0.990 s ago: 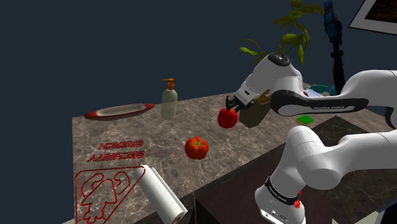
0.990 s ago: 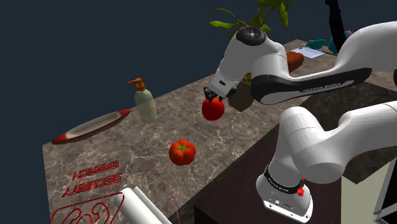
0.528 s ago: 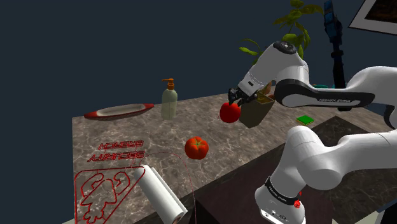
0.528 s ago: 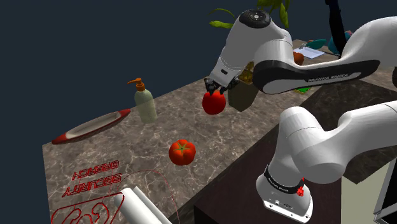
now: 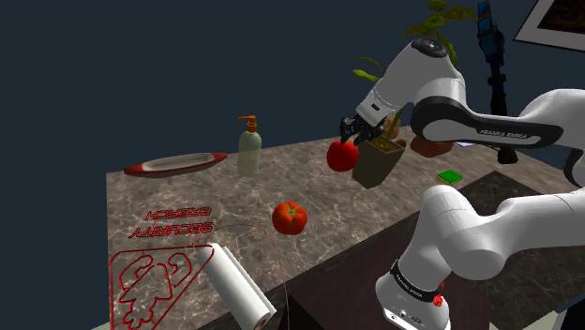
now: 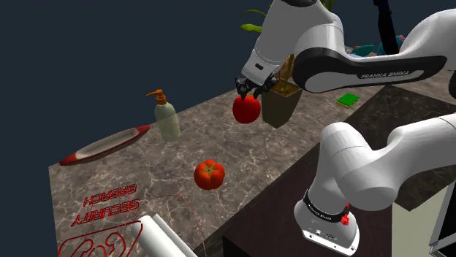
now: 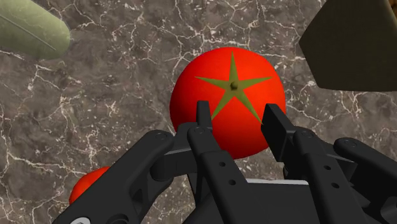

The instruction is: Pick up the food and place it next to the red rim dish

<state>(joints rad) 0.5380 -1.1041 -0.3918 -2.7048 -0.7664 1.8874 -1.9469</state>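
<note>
In the shoulder view the gripper (image 5: 346,142) has climbed higher above the counter (image 5: 187,202) over the last second. The tomato (image 5: 342,157) hangs beneath its jaws, so the lift looks done. In the second exterior view the red rim dish (image 6: 102,146) lies well apart from the jaws. In the wrist view the jaws stand partly open, clenched on the tomato's sides.

You see a brown plant pot (image 5: 378,164) just beside the end effector (image 5: 347,141), a soap bottle (image 5: 248,152) farther off, and a white roll (image 5: 239,286) well apart on the worktop (image 5: 187,192).
</note>
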